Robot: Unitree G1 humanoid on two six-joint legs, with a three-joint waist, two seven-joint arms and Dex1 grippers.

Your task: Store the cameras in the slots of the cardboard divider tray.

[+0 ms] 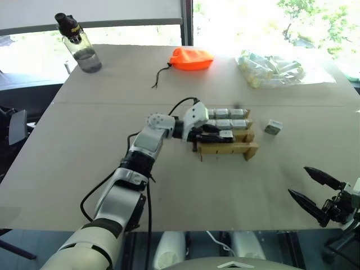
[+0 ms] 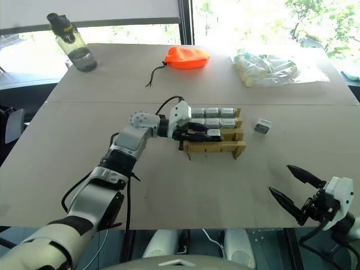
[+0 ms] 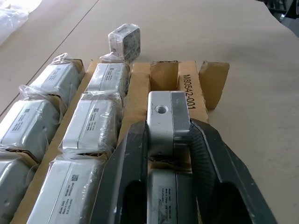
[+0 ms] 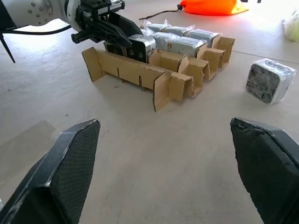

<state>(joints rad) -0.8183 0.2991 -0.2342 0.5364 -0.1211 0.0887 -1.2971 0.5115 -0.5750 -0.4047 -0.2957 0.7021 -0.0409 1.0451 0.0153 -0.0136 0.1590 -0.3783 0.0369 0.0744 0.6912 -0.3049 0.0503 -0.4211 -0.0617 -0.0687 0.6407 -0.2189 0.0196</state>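
A camera (image 3: 168, 122) is gripped by the left gripper (image 3: 169, 140) over the cardboard divider tray (image 1: 232, 149). The right gripper (image 2: 293, 187) is held wide open above the tabletop (image 1: 84, 146).

You're seeing the cardboard divider tray (image 1: 230, 147) sitting mid-table, cameras (image 1: 228, 118) filling its far rows, loose camera (image 1: 273, 127) lying just right, pouch (image 1: 191, 58) behind, bottle (image 1: 80, 45) standing far left.
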